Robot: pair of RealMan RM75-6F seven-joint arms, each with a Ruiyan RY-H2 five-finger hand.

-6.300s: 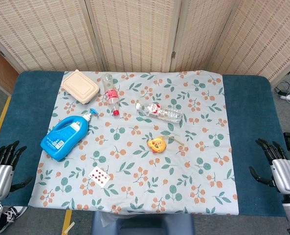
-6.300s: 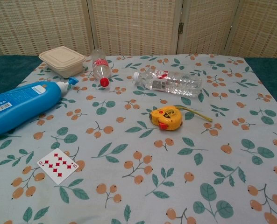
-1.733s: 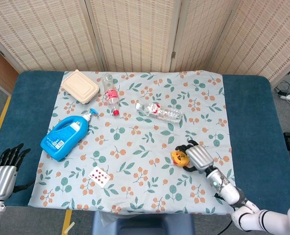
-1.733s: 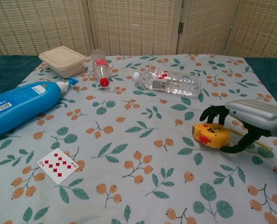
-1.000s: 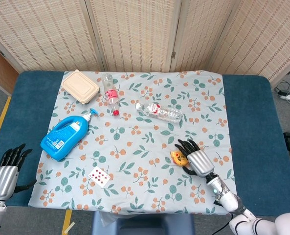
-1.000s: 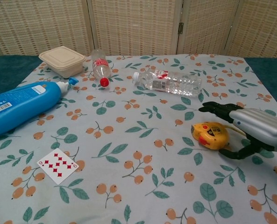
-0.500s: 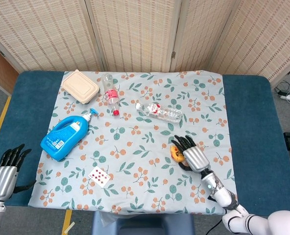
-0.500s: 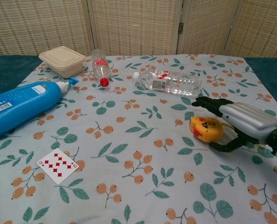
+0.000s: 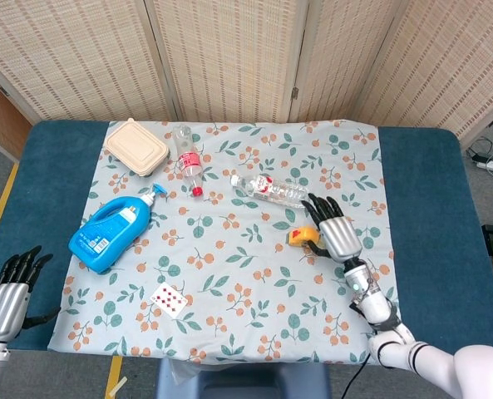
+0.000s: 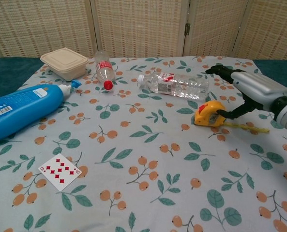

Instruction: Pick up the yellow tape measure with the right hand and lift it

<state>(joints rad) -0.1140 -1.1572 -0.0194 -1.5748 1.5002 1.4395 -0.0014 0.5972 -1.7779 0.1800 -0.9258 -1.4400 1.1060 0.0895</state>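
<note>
The yellow tape measure [image 9: 297, 237] [image 10: 209, 114] sits tilted on the floral cloth right of centre, a short length of yellow tape [image 10: 245, 127] pulled out to its right. My right hand [image 9: 333, 231] [image 10: 253, 87] hovers just right of and above it, fingers stretched out and spread over it. Only the thumb reaches down to the case's right side, and nothing closes around the case. Whether the case is off the cloth is unclear. My left hand [image 9: 9, 291] hangs off the table's near left corner, fingers apart, holding nothing.
A clear water bottle [image 9: 271, 190] [image 10: 174, 85] lies just behind the tape measure. Further left are a small red-capped bottle [image 9: 188, 160], a beige lidded box [image 9: 135, 146], a blue detergent bottle [image 9: 111, 231] and a playing card [image 9: 169, 298].
The right hand has swung away from me, and the tape measure has shifted with it toward the water bottle, tilting up. The left hand has stayed put.
</note>
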